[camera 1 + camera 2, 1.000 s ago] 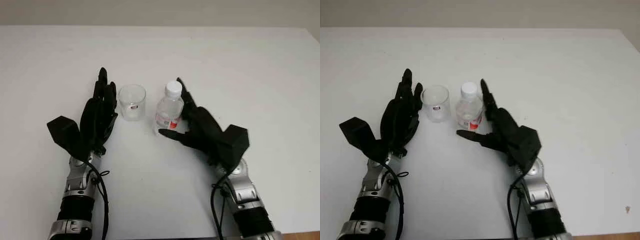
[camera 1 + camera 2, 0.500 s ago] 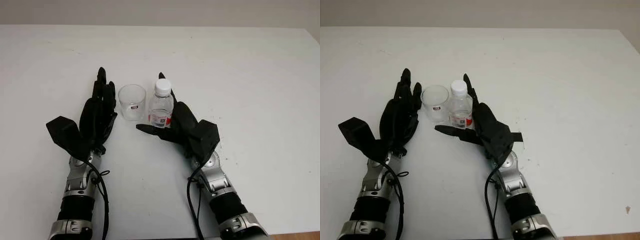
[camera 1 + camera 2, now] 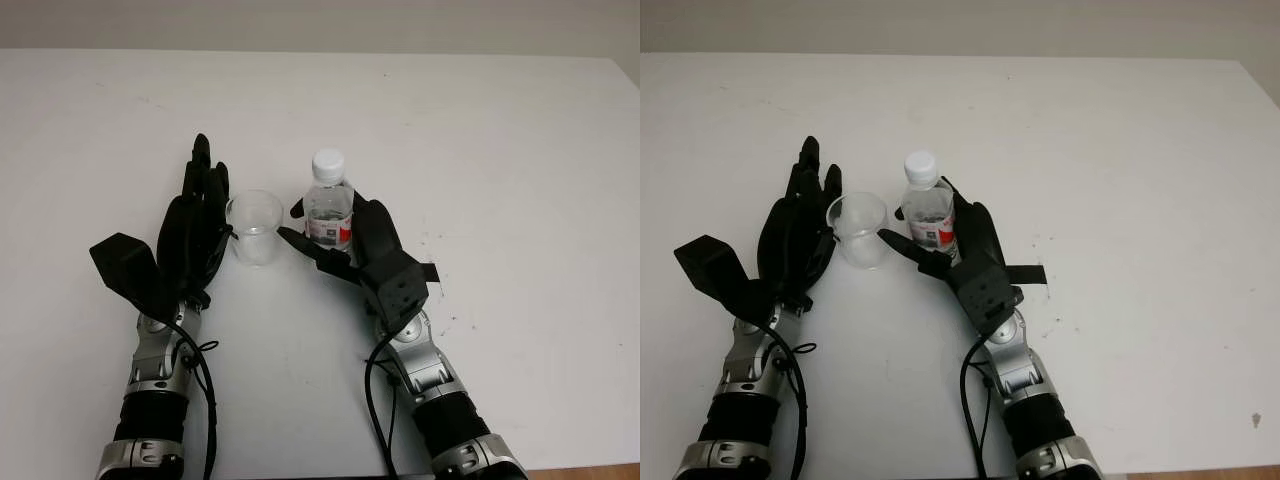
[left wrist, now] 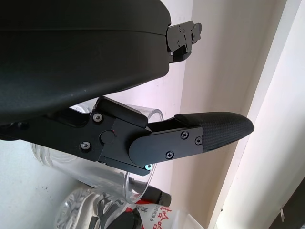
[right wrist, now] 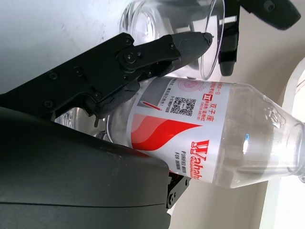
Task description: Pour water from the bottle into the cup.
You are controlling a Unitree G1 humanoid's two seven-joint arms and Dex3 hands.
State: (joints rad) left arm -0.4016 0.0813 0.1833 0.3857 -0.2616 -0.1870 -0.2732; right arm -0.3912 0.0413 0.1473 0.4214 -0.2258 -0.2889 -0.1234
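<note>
bottle (image 3: 328, 203) upright on the table (image 3: 520, 150), long axis vertical, white cap (image 3: 327, 163) on top, red label facing the right hand. right hand (image 3: 350, 240) wrapped around its lower body, thumb across the near side: holding it. cup (image 3: 254, 227) stands just left of the bottle, mouth up; cannot tell if they touch. left hand (image 3: 197, 225) sits against the cup's far-left side, thumb at the rim in the left wrist view; grip not certain. judgement: pour must tip the bottle leftward, towards the cup; cap looks on.
</note>
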